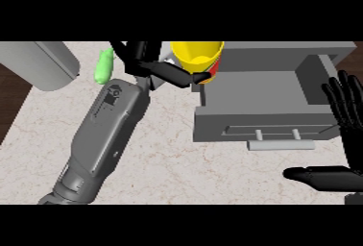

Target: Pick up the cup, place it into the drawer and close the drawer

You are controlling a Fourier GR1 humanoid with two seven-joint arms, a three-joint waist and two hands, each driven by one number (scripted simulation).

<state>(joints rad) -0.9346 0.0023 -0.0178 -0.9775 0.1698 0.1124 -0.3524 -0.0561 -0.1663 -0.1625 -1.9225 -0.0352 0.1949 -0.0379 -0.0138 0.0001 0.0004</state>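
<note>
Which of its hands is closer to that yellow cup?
The left. The left hand has its fingers curled around the yellow cup, holding it at the open drawer's back left corner. The right hand rests open at the view's right edge, across the drawer from the cup.

pale marbled counter (163, 158), with an open grey drawer unit (264, 108), green object (104, 66), grey appliance (42, 62)

marble counter (170, 158), dark wood floor (10, 103)
</note>
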